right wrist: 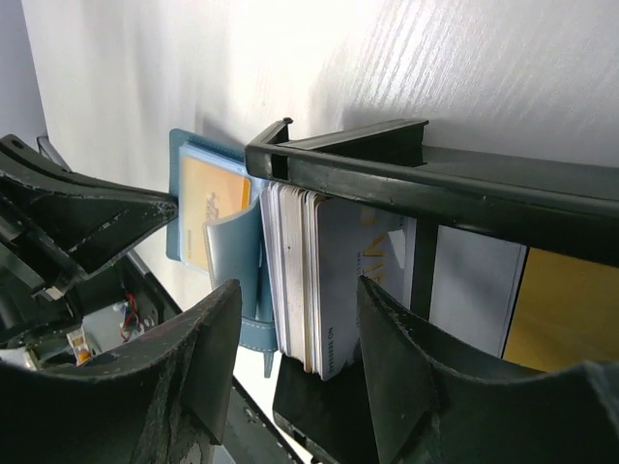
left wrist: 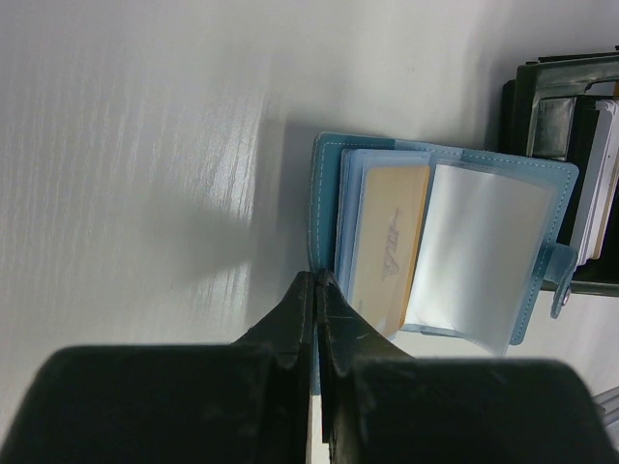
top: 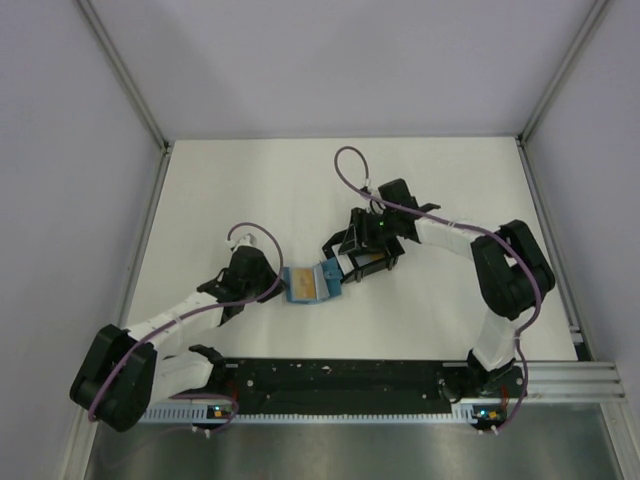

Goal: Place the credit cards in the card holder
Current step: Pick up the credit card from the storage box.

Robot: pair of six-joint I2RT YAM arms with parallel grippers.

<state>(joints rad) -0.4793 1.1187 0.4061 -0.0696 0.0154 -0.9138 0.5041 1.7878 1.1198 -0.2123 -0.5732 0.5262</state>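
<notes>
The teal card holder (top: 305, 284) lies open on the white table, an orange-yellow credit card (left wrist: 392, 242) inside one clear sleeve and another sleeve (left wrist: 474, 251) curling up. My left gripper (left wrist: 319, 279) is shut on the holder's left edge. Right of the holder stands a black tray (right wrist: 387, 155), where a stack of credit cards (right wrist: 309, 280) stands on edge. My right gripper (right wrist: 302, 324) is open, one finger on each side of that stack, with gaps showing. More cards lie flat in the tray: a pale grey one (right wrist: 474, 280) and an orange one (right wrist: 571, 309).
The tray's rim (left wrist: 542, 106) stands just beyond the holder's strap side. Both arms meet over the table's middle (top: 330, 270). Metal frame posts (top: 150, 120) and grey walls bound the table at left, right and back.
</notes>
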